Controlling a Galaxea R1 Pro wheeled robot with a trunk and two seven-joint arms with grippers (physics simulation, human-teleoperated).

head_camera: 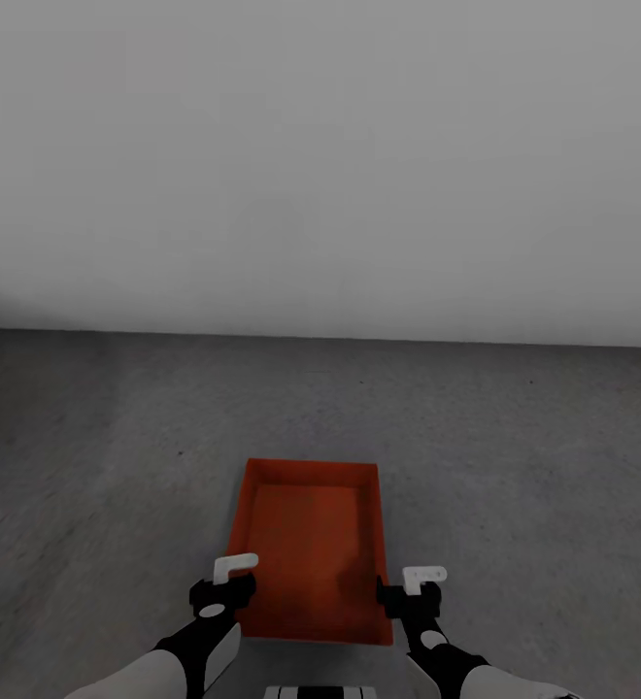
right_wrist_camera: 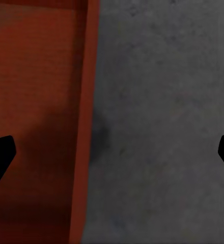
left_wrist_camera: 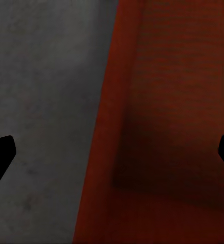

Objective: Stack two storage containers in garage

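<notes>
One red-orange storage container (head_camera: 306, 544) rests on the dark grey garage floor (head_camera: 107, 437), open side up and with nothing inside. My left gripper (head_camera: 225, 582) hovers over its near left wall and my right gripper (head_camera: 413, 587) over its near right wall. In the left wrist view the black fingertips (left_wrist_camera: 0, 152) stand wide apart, with the container's wall (left_wrist_camera: 99, 152) between them. In the right wrist view the container's wall (right_wrist_camera: 84, 127) runs between equally spread fingertips (right_wrist_camera: 0, 152). Both grippers are open and touch nothing that I can see.
A plain light grey wall (head_camera: 320, 165) closes the room a short way beyond the container. Bare concrete floor (right_wrist_camera: 163, 101) spreads to both sides and ahead of it.
</notes>
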